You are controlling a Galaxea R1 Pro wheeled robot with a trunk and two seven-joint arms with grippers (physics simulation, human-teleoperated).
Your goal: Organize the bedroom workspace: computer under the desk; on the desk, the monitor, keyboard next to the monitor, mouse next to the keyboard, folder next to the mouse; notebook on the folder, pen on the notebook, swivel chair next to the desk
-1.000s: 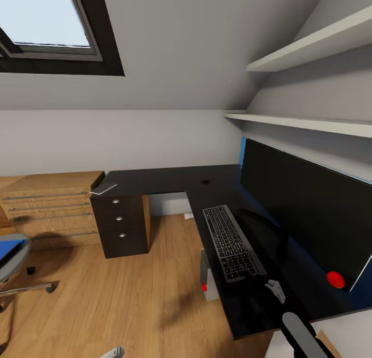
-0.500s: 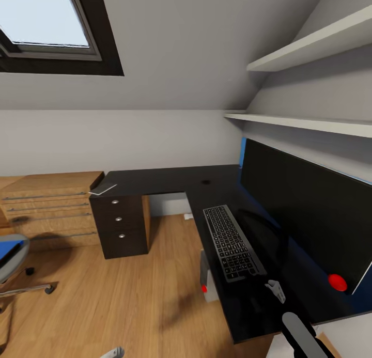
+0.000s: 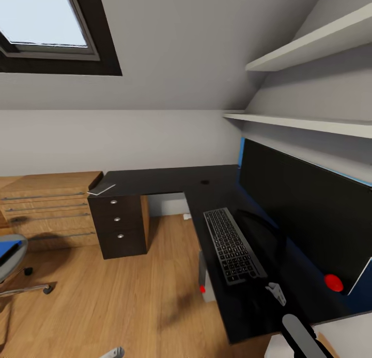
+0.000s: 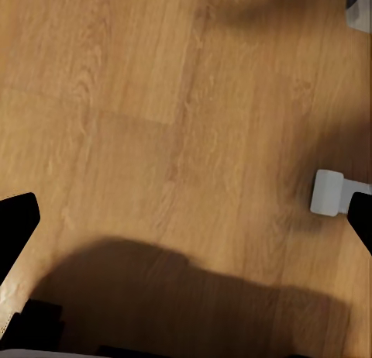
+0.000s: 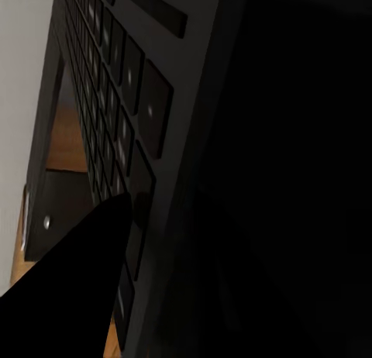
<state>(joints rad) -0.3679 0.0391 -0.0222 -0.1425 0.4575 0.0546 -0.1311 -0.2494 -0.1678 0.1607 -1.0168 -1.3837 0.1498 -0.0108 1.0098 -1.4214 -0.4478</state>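
The black L-shaped desk (image 3: 165, 180) carries the wide monitor (image 3: 305, 208) along its right side. The black keyboard (image 3: 234, 244) lies in front of the monitor. The grey computer (image 3: 205, 278) with a red dot stands on the floor under the desk edge. At the far left is the swivel chair (image 3: 11, 254) with the blue folder (image 3: 4, 250) on its seat. A thin grey sheet, the notebook by its look (image 3: 102, 189), lies on the desk's far left corner. My right gripper (image 3: 276, 293) has the keyboard's (image 5: 116, 87) near end between its fingers. My left gripper (image 4: 186, 226) is open over bare floor. The mouse is out of view.
A light wooden drawer cabinet (image 3: 49, 208) stands beside the black drawer pedestal (image 3: 119, 226). Two white shelves (image 3: 310, 123) hang above the monitor, under a sloped ceiling. Wooden floor (image 3: 119, 296) lies between chair and desk. A small white block (image 4: 329, 193) sits on the floor.
The whole picture has slid a little to the left, so the camera moved. The keyboard and my right gripper have shifted slightly toward the desk's near end; the other things on the desk and my left arm keep their places.
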